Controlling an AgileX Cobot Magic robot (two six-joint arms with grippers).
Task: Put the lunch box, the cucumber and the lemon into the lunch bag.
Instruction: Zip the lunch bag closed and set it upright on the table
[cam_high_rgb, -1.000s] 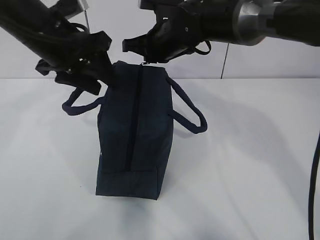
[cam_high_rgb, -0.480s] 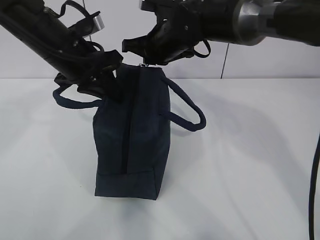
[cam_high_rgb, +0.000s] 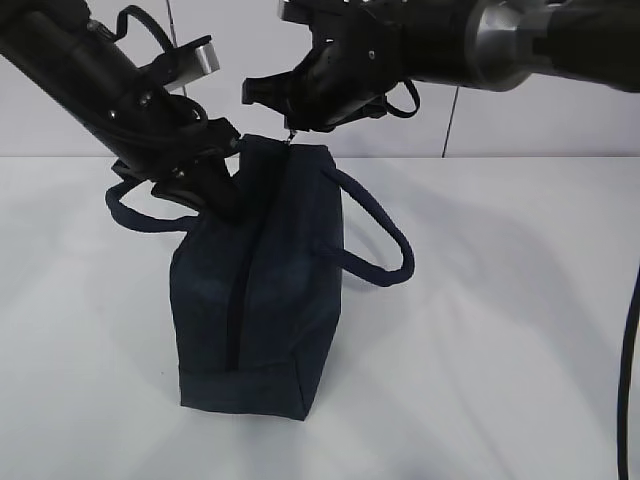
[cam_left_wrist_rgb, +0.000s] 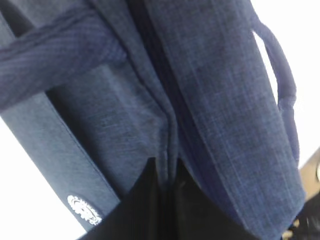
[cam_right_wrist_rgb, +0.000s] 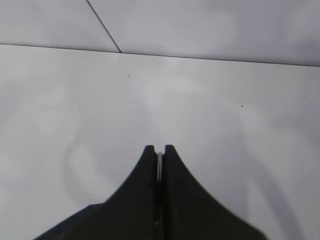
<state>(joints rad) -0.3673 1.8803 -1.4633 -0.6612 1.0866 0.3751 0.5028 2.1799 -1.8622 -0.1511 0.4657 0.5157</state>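
Lunch bag (cam_high_rgb: 262, 270) stood on the white table (cam_high_rgb: 500, 330), zipper closed along its top, one short end toward the camera. Left gripper (cam_high_rgb: 225, 185) sat against the bag's upper left side near the far end, jaws pinched together on a fold of the navy fabric (cam_left_wrist_rgb: 167, 150) beside the zipper seam, as seen in the left wrist view. Right gripper (cam_high_rgb: 290, 125) hung just above the bag's far top edge, jaws pressed together on the silver ring pull (cam_right_wrist_rgb: 159, 167) of the zipper. One loop handle (cam_high_rgb: 375, 225) drooped off the bag's right side, another handle (cam_high_rgb: 140, 205) off its left, below the left gripper. Lunch box, cucumber and lemon not seen anywhere around the bag.
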